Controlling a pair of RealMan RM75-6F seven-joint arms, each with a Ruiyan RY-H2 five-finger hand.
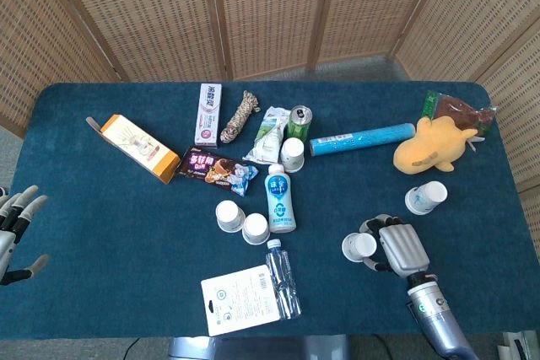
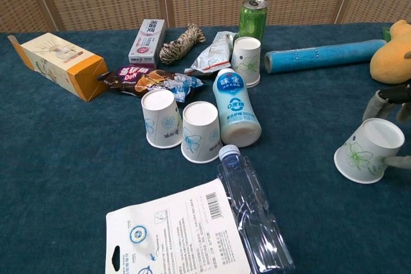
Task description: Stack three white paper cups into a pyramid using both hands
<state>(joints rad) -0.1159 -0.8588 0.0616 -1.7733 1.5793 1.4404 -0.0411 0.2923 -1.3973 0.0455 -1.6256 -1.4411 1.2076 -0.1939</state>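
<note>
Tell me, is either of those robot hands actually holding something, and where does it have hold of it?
The right hand grips a paper cup around its side wall, fingers on either side. The left hand holds nothing.

Right hand (image 1: 403,247) fingers (image 1: 372,226) around paper cup (image 1: 359,247).

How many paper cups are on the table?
5. Two side by side mid-table, one by the green can, one near the plush toy, one in the right hand.
</note>
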